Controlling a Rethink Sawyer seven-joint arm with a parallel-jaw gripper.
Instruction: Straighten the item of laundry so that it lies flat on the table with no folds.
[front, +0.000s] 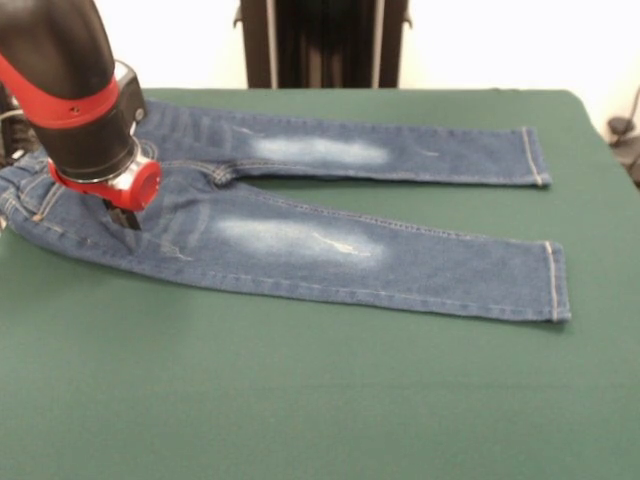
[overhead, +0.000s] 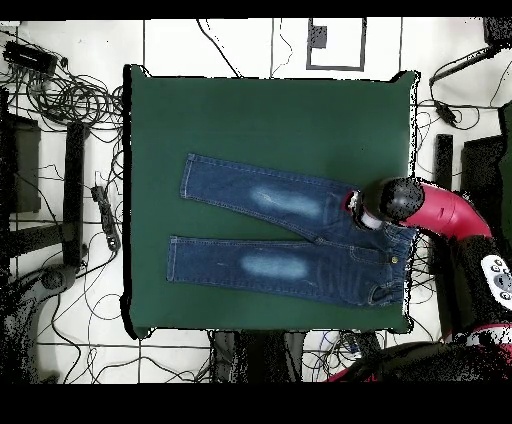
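The small blue denim jeans (front: 300, 240) lie spread on the dark green table (front: 300, 400), with both legs stretched out to the right and whitish faded patches on the thighs. The waistband is at the left and is partly hidden by my arm. My gripper (front: 126, 214) is low over the hip area, just left of the crotch, at or touching the denim. Only its dark tip shows below the red ring. In the overhead view the jeans (overhead: 280, 240) have their waist at the right near the edge of the table (overhead: 260, 120), and the gripper (overhead: 357, 208) is over the upper hip.
A dark stand (front: 325, 45) rises behind the table's far edge. In the overhead view, cables (overhead: 70, 100) and equipment cover the floor to the left. My red arm (overhead: 450, 215) reaches in from the right, beyond the table edge.
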